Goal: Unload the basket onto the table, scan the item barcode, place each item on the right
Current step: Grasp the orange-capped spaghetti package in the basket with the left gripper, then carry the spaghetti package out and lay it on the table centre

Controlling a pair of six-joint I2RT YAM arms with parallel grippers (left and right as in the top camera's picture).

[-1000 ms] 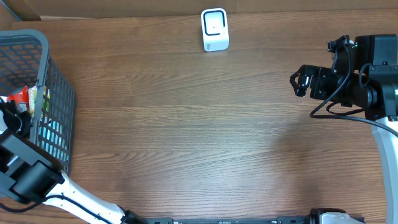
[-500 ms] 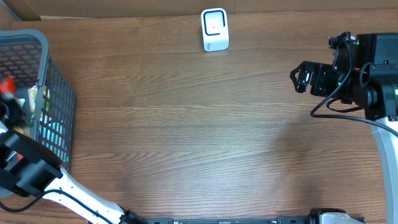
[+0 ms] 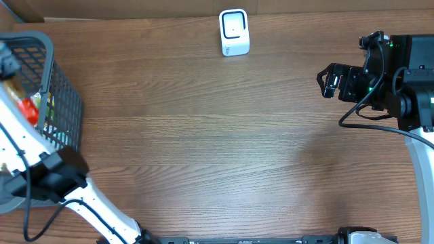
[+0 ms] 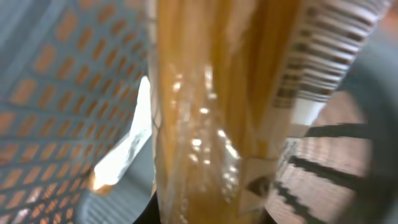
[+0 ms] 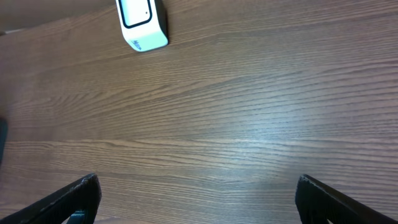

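One white scanner (image 3: 234, 32), one grey mesh basket (image 3: 64, 102) and one wooden counter (image 3: 203, 149) show. One clear pasta packet (image 4: 211, 124) bears one barcode (image 4: 311, 56). Two arms: left arm (image 3: 88, 196), right arm (image 3: 407, 102).

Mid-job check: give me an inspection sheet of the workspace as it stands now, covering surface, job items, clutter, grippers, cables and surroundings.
Surface: wood-grain table, no spills seen.
Job's things: white scanner upright near the far edge; clear packet of yellow strands, its barcode visible but blurred in the left wrist view.
Clutter: grey mesh basket at the left edge, with a green pack inside.
Grippers: left gripper shut on the clear packet, over the basket; right gripper open and empty, over the table's right side.
Cables: black cable looped beside the right arm, off the table top.
Surroundings: tan board behind the table; nothing else seen.
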